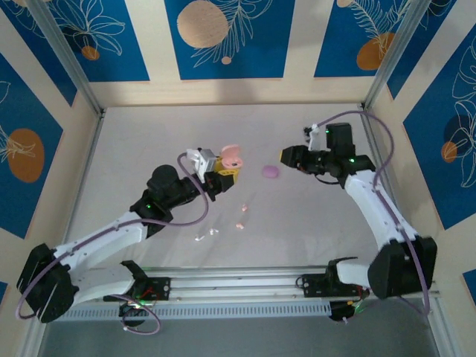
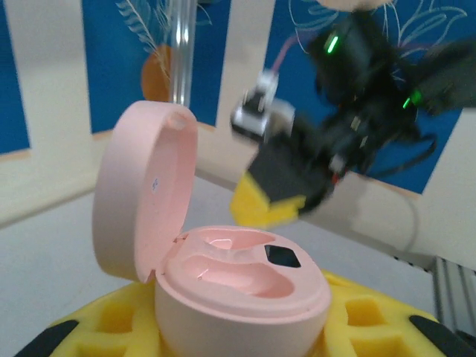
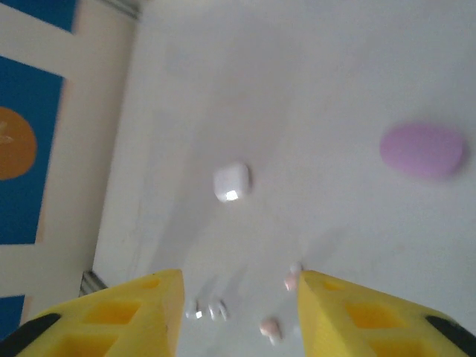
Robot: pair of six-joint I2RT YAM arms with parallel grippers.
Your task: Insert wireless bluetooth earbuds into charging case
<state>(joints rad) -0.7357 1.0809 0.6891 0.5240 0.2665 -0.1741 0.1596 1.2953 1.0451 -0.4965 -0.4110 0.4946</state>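
My left gripper (image 1: 223, 173) is shut on the base of a pink charging case (image 2: 238, 294), held upright above the table. The case's lid (image 2: 141, 193) is swung open, and both hollows inside look empty. Two pink earbuds (image 1: 241, 216) lie on the table just in front of it, also seen between the right fingers (image 3: 292, 280). Two white earbuds (image 3: 206, 310) lie to their left (image 1: 207, 235). My right gripper (image 1: 287, 156) hovers open to the right of the pink case, with nothing between its yellow fingers (image 3: 239, 277). It shows blurred in the left wrist view (image 2: 279, 195).
A shut purple case (image 1: 271, 172) lies on the table between the two grippers (image 3: 422, 150). A small white case (image 3: 231, 181) sits farther off in the right wrist view. Patterned walls and metal posts (image 1: 83, 88) ring the table.
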